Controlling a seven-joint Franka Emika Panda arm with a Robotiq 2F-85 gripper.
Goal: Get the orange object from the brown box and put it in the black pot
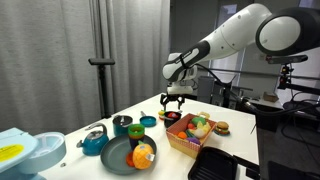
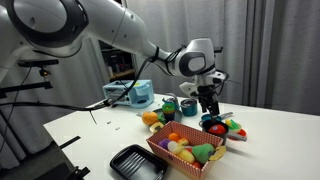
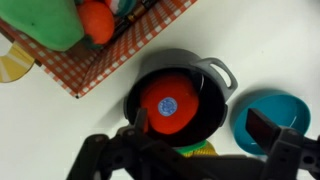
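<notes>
Pincer [image 3: 196, 138] spread wide, empty, above orange object [image 3: 168, 103] in black pot [image 3: 205, 62]

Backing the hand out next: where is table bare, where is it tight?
Bare: the white table stretch bordered by the black tray and the near edge. Crowded: around the black pot, hemmed by the brown box, teal bowl and cups.

1. A grey curtain [image 1: 50, 50] covers the back in the first exterior view, from 9 to 1 o'clock.
2. A white table [image 1: 250, 135] fills the 6 o'clock half.
3. A black stand [image 1: 101, 65] rises at 10 o'clock.
4. The room is dim at 3 o'clock.
</notes>
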